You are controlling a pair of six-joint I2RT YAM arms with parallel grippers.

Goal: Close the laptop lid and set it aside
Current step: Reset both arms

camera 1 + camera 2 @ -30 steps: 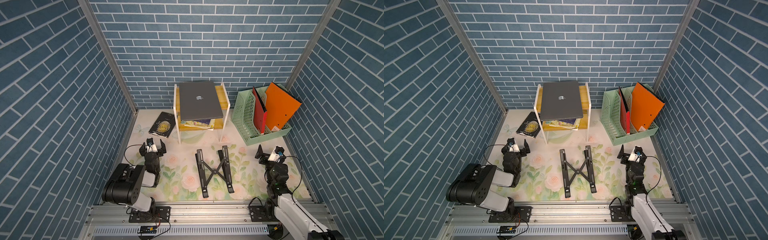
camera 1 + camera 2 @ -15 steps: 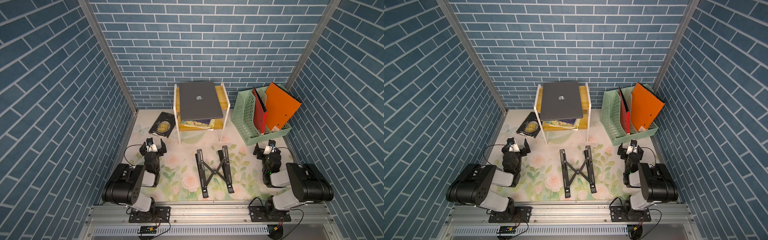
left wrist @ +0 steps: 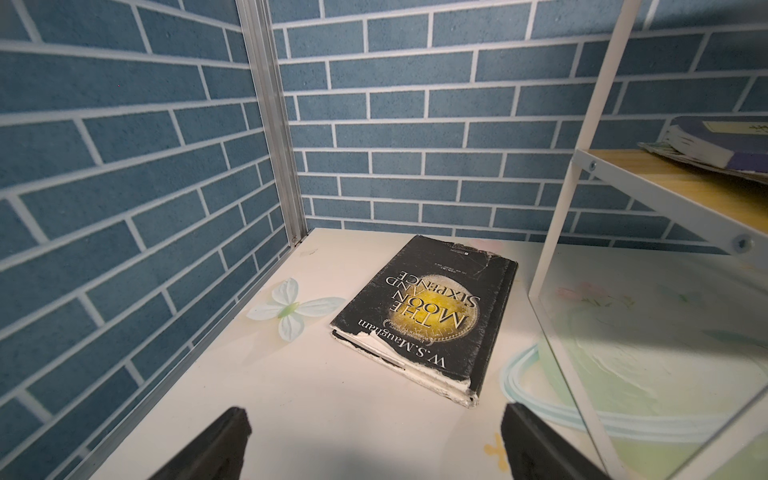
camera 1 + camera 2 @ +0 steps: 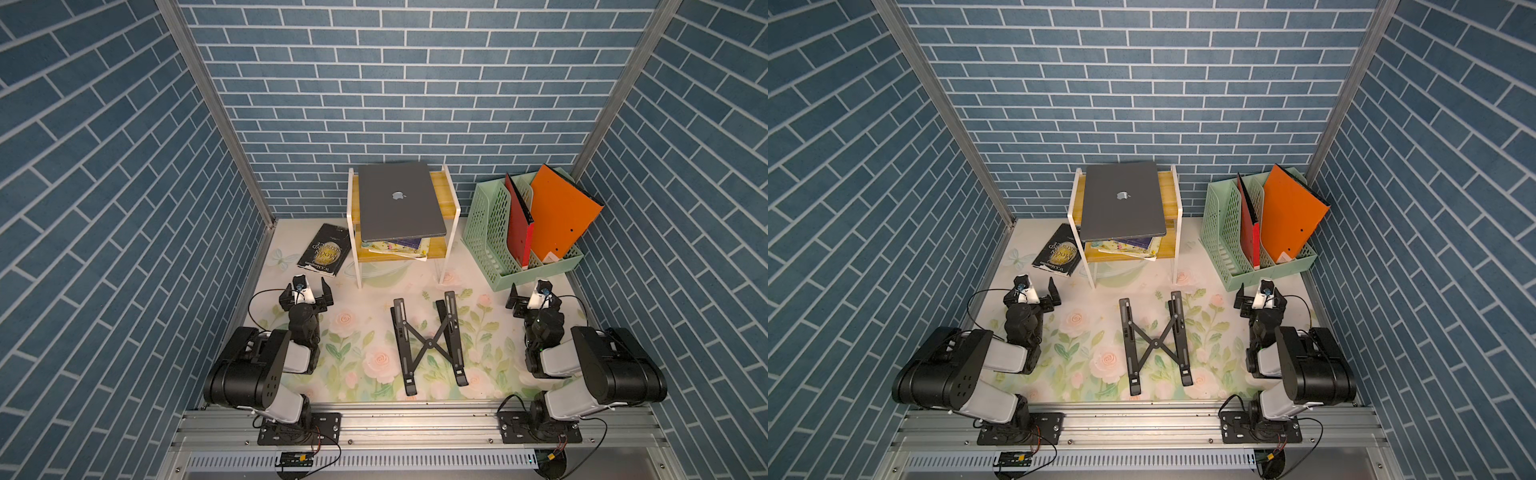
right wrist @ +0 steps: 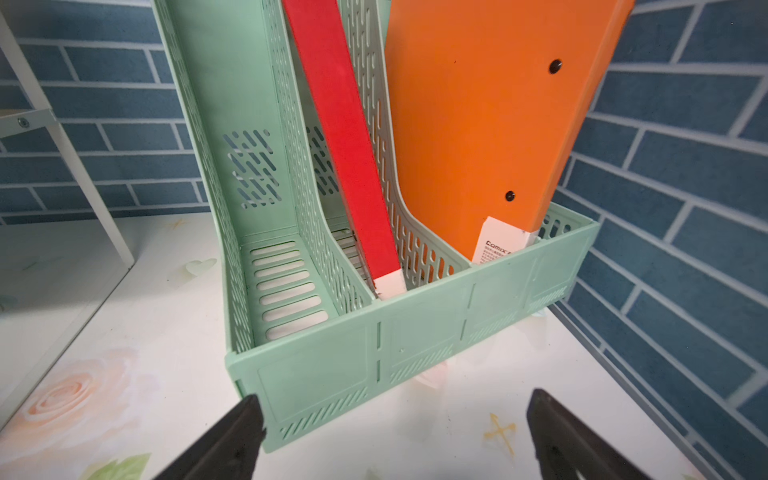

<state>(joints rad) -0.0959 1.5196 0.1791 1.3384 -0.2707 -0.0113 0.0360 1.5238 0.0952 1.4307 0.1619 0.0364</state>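
Space-grey metal laptop (image 4: 400, 203) sits shut, logo up, on the top tier of the white-framed wooden shelf rack (image 4: 453, 195) against the back wall. Blue brick-pattern walls (image 4: 374, 83) box the place in on three sides, with a floral-print worktop (image 4: 357, 332) underneath. Left pincer (image 4: 308, 287) and right pincer (image 4: 533, 293) are both up above the worktop, one at each side, spread wide, holding nothing.

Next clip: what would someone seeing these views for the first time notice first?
The closed grey laptop stands out, lying flat atop the white-framed wooden shelf by the back wall, logo up. Next comes the bright orange folder leaning in the green file rack to its right. A black X-shaped folding stand lies bare in the middle of the floral mat.
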